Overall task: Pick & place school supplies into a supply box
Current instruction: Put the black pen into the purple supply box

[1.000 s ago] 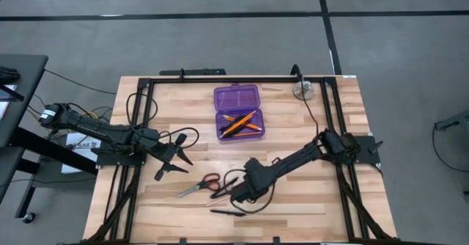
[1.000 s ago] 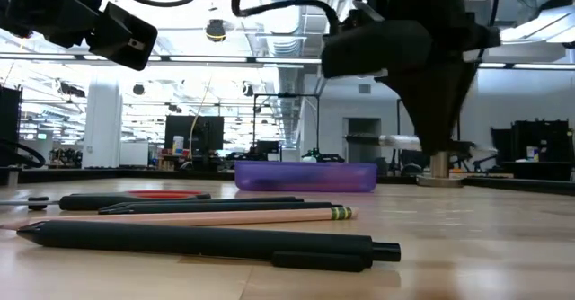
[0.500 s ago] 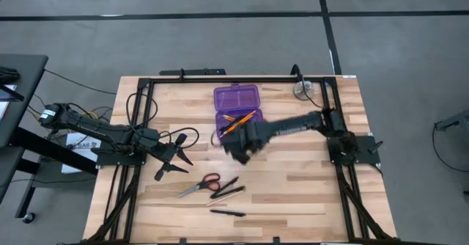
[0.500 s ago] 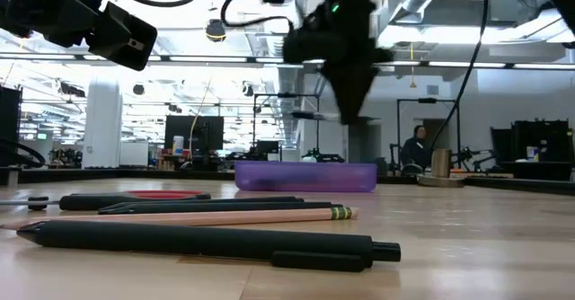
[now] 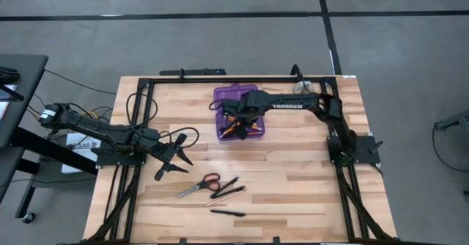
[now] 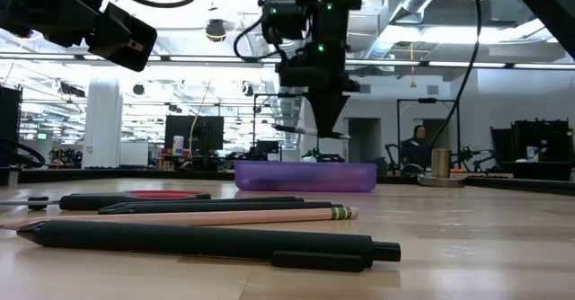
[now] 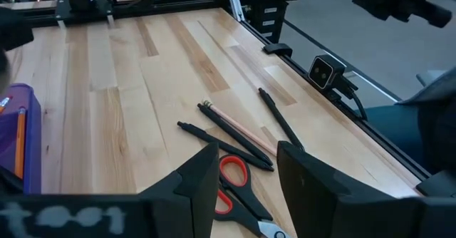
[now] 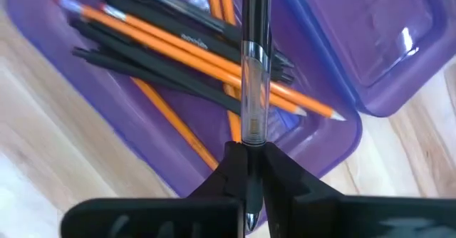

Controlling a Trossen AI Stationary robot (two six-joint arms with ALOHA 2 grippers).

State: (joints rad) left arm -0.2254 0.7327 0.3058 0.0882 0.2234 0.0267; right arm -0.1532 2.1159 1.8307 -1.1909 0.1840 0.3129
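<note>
The supply box (image 5: 238, 113) is an open purple case; its tray (image 8: 142, 117) holds orange pencils and black pens, and its lid (image 8: 385, 45) lies flat beside it. My right gripper (image 5: 238, 119) (image 8: 249, 156) hangs over the tray, shut on a black pen (image 8: 254, 67) with a clear section. My left gripper (image 5: 172, 161) (image 7: 246, 174) waits open at the table's left. Red-handled scissors (image 5: 199, 186), two black pens and a pencil (image 7: 235, 131) and one more pen (image 5: 227, 213) lie flat on the table near its front edge. My right gripper pinches the pen between its two fingers near one end, just beside the clear section (image 8: 253, 135). The fingers (image 6: 325, 125) come from above, pointing down, and lie across the pen. The pen (image 6: 292, 128) hangs about level, clear above the box's tray.
A round silver disc (image 5: 304, 89) sits at the far right corner. A black frame (image 5: 146, 83) runs along the table's edges. Bare wood lies between the box and the loose supplies near the front.
My right gripper has carried the pen from beside the scissors near the front edge toward the far edge, rising a little and rolling its wrist, and now hangs over the box's tray. It has stayed shut on the pen throughout.
</note>
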